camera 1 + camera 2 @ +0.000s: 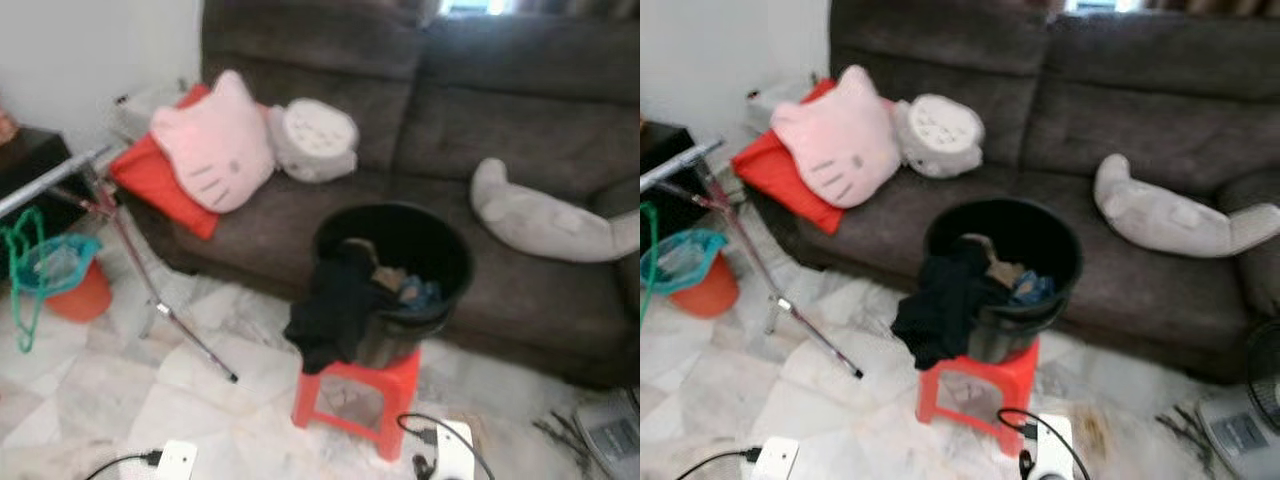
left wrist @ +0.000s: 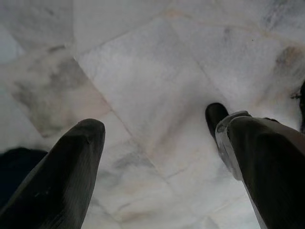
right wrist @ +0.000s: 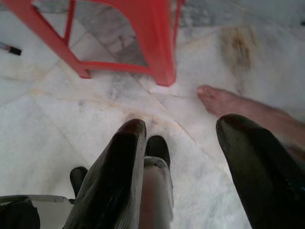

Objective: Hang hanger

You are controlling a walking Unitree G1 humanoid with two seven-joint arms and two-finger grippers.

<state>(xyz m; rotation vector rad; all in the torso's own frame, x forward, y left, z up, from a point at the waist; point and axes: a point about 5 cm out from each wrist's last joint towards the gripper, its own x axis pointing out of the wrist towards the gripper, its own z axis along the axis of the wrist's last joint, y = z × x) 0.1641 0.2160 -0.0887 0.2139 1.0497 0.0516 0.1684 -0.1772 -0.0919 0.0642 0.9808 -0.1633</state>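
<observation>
Green hanger [image 1: 22, 280] hung left of the laundry bucket [image 1: 400, 275] on its red stool [image 1: 358, 395]; both grippers [image 2: 157, 138] [image 3: 183, 143] hung open, empty

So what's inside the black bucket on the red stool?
The black bucket on the red stool holds crumpled clothes, with a dark garment draped over its rim. Anything beneath that pile is covered, and no hanger can be made out.

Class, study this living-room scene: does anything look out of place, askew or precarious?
Yes. The black bucket sits on a small red stool, with dark clothing spilling over its rim and hanging down the side. A green hanger dangles low at the left, and a bare foot stands near the right gripper.
</observation>
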